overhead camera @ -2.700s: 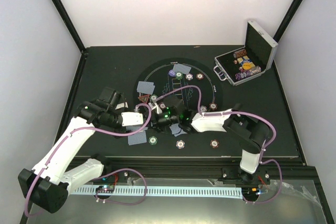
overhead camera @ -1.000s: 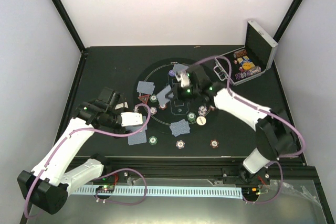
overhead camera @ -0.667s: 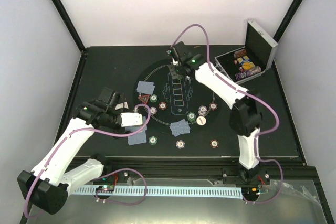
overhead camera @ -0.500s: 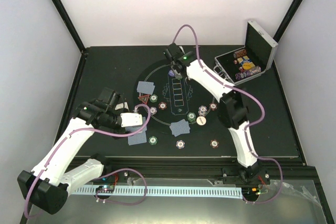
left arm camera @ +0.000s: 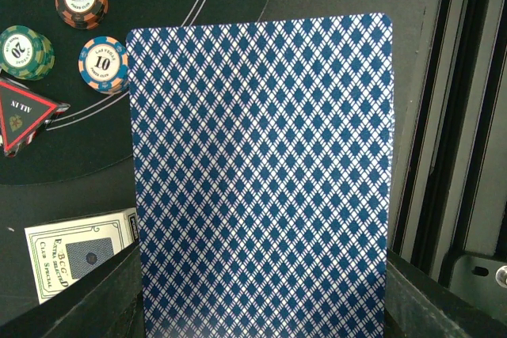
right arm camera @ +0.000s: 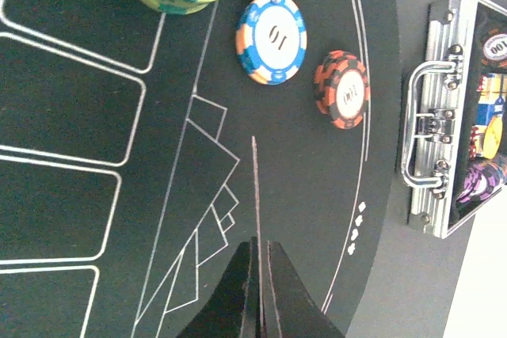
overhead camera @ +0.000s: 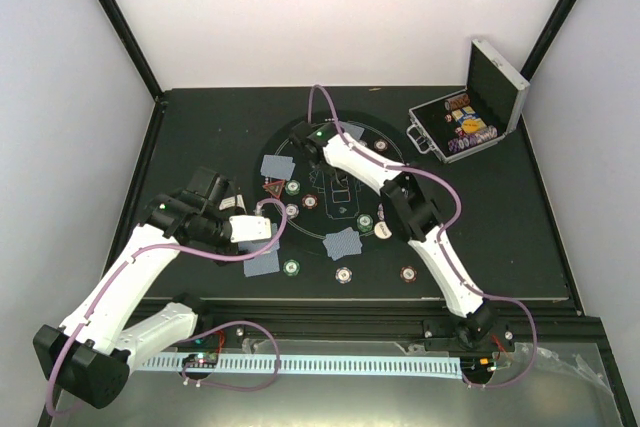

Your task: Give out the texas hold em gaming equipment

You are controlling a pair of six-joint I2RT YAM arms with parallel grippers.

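Two tools, each clamped on one card: right tool (right arm camera: 260,249) has carried its edge-on playing card (right arm camera: 255,184) from the round black mat (overhead camera: 312,242) centre to eleven o'clock; left tool (overhead camera: 258,230) holds a blue-diamond-backed card (left arm camera: 261,172).

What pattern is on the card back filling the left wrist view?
The card shows a blue-and-white diamond lattice; left wrist view is clearest.

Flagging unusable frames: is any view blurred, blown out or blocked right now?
Left wrist: sharp, but the blue-backed card blocks most of the frame. Right wrist: sharp, the edge-on card only a thin line, white blown-out corner beyond the case. Top external: evenly lit, chips too small to read.
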